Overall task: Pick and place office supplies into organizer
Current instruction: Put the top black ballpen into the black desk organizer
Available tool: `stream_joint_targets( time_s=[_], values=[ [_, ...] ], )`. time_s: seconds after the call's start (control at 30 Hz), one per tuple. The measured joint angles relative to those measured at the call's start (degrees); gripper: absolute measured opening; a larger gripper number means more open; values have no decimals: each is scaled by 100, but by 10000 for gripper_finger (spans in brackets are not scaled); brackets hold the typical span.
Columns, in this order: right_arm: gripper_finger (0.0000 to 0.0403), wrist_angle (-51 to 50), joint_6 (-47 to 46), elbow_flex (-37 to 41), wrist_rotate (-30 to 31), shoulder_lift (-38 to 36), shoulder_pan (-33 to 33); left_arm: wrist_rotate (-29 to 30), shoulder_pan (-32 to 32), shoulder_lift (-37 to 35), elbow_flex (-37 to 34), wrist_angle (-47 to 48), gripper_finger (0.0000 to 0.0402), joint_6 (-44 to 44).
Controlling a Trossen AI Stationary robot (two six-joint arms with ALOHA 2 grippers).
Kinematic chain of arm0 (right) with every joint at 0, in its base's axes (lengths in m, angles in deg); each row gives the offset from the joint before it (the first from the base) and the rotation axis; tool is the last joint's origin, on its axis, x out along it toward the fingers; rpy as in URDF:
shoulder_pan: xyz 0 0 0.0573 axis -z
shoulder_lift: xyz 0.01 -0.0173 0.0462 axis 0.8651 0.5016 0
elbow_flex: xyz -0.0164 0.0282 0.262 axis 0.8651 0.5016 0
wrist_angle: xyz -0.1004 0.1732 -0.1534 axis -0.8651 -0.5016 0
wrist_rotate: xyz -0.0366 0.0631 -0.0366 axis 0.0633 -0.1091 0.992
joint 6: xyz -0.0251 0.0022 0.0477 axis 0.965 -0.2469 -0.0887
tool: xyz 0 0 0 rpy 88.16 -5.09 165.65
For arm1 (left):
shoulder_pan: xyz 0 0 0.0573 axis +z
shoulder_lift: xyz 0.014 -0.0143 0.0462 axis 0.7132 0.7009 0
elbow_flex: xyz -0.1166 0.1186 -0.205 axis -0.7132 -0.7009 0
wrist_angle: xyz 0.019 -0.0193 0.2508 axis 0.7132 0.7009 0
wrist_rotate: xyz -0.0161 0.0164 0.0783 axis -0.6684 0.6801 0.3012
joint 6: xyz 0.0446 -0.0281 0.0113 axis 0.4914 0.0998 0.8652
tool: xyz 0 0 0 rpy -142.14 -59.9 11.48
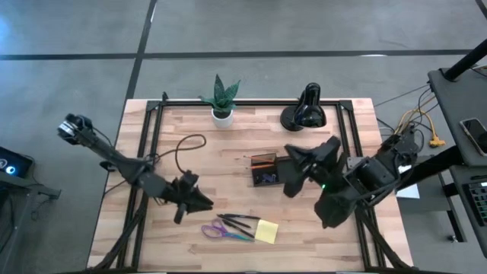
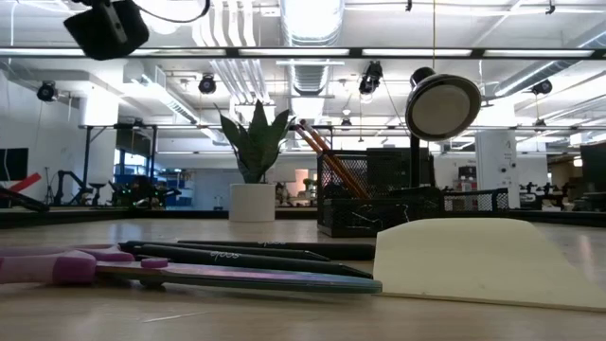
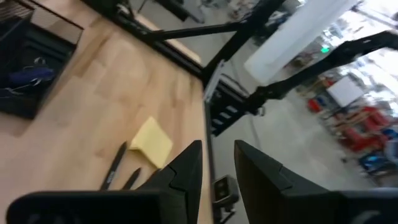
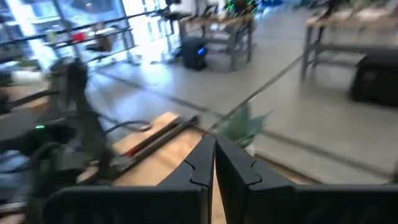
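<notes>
Fingers of the left gripper [image 3: 217, 171] stand slightly apart, holding nothing, above the wood near the black pens [image 1: 240, 219], scissors [image 1: 226, 231] and sticky-note pad [image 1: 266, 230]. Those of the right gripper [image 1: 293, 171] are pressed together beside the organizer [image 1: 266, 170]. I judge the step a reach; next, lowering over one pen.

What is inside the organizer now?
The organizer holds orange pencils standing tilted in one compartment, and small dark clips lie in another. The right arm covers its right end, so nothing can be told there.
</notes>
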State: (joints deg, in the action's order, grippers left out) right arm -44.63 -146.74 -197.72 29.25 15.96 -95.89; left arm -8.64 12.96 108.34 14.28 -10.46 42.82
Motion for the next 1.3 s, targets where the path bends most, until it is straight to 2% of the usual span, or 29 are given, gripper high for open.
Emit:
stream_joint_targets(
  time_s=[0.17,0.3,0.37,0.47,0.57,0.67,0.83,1.0,1.13,1.3],
  values=[
    [9,929,42,49,-119,135,25,210,-122,31,28,212,76,5],
    [9,1497,568,60,-112,290,176,212,-120,-611,-10,709,76,185],
    [9,1491,609,62,-317,360,330,228,-120,-947,-10,984,76,310],
    [9,1638,444,62,-1082,446,624,224,-120,-1410,-18,1151,76,361],
    [9,1755,327,64,-2195,594,824,211,-122,-1789,-21,1361,76,378],
    [9,1755,381,78,-2850,782,901,153,-122,-2050,-36,1613,76,470],
    [9,1734,492,109,-3191,989,912,-154,-122,-2257,-118,1699,76,467],
    [9,1793,-430,117,-3398,1233,917,-475,-122,-2218,-136,1700,76,463],
    [9,1816,-743,113,-3578,1354,917,-545,-122,-2163,-141,1700,76,463],
    [9,1869,-429,123,-3619,1574,890,-546,-122,-2190,-141,1693,76,459]
  ],
)
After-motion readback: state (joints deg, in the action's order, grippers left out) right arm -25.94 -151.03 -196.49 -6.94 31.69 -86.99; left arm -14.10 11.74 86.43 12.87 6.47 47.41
